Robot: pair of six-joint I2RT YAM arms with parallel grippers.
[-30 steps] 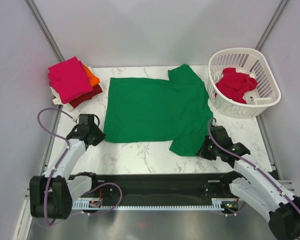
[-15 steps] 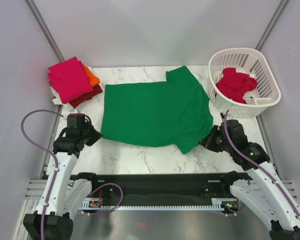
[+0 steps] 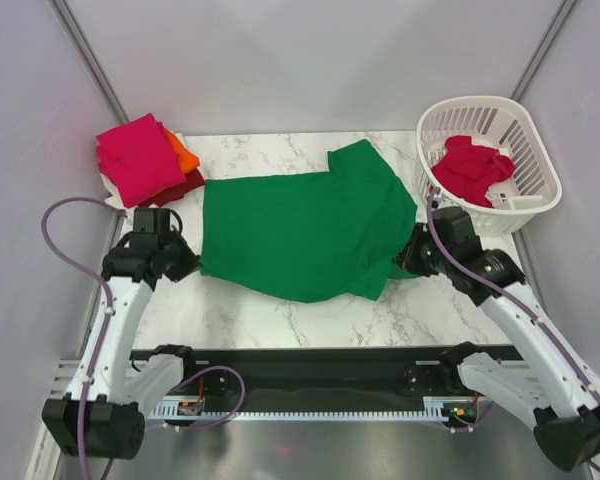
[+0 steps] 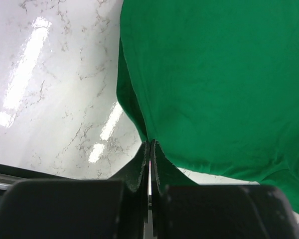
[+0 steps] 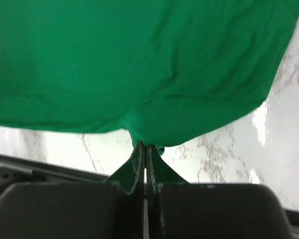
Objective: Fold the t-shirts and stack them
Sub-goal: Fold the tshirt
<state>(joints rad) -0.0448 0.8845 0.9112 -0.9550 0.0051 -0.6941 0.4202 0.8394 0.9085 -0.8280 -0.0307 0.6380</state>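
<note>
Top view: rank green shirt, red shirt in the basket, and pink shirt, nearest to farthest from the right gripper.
1. Green t-shirt: pinched by the right gripper, jaws shut on its right edge.
2. Red t-shirt: in the basket, back right.
3. Pink t-shirt: far left, back corner.

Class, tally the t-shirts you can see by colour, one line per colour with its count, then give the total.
Green t-shirt: 1
Magenta-pink t-shirt: 1
Orange t-shirt: 1
Dark red t-shirt: 1
Red t-shirt, bunched in the basket: 1
White t-shirt: 1
Total: 6
</note>
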